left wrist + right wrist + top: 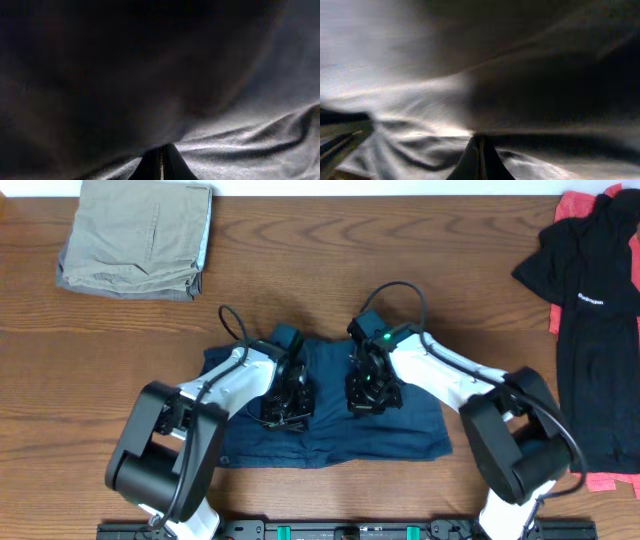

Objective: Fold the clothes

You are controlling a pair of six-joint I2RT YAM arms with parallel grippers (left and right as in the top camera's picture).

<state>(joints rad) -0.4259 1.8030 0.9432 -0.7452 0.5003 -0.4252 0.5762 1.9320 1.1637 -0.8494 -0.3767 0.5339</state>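
While clothes (330, 435) lie long axis left-right, left tool (285, 418), right tool (365, 402) both clamped on them.

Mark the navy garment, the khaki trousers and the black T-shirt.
navy garment (330, 435): overhead view, lower middle of the fabric.
khaki trousers (135, 235): overhead view, middle of the folded stack.
black T-shirt (595, 340): overhead view, torso.

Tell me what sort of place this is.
Probably a robot lab bench for laundry folding, not a home: a wooden table, two white arms mounted at its edge, and sorted clothes: blue shorts, folded khaki trousers, a black T-shirt.
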